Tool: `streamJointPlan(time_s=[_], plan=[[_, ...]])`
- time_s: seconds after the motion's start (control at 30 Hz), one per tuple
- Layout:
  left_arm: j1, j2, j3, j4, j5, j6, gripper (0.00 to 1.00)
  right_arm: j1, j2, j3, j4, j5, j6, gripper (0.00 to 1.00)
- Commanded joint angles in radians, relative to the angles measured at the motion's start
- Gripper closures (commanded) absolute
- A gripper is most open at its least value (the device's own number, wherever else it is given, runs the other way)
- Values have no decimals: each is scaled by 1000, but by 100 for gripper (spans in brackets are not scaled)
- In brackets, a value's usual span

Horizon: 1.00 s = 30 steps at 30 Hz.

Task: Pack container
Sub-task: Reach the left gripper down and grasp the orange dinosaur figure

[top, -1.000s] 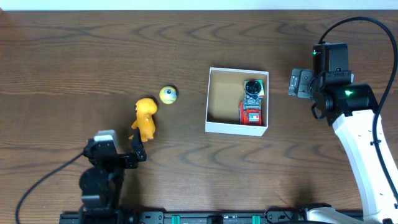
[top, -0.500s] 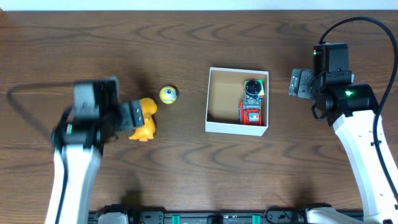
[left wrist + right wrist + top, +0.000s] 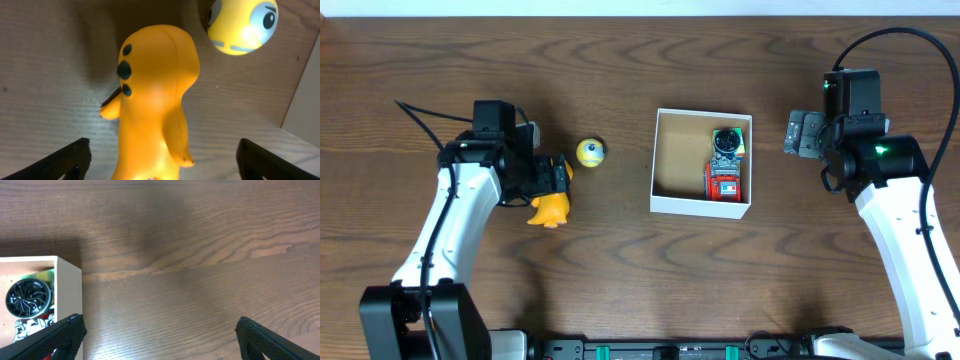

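The container is a square white-walled box with a brown inside, at table centre; its corner shows in the right wrist view. A red and black toy lies in its right half, also in the right wrist view. An orange figure toy lies left of the box, and a yellow ball with an eye lies beside it. My left gripper is open, its fingers either side of the orange figure, with the ball beyond. My right gripper is open and empty, right of the box.
The wooden table runs to the far edge at the top. The left arm's cable trails over the table left of the orange figure.
My left arm has swung up from the front edge to the orange figure and now straddles it with open fingers. The right arm and the toys have not moved.
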Motion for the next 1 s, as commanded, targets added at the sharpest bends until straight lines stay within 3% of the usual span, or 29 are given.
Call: streamJointPlan(time_s=[0.0,0.97], plan=[[6,9,11,24,8,16,12,-7,-13,10,0,14,11,1],[-60,93,-21,54,-145,46,15,-7,-13,10,-1,14,11,1]])
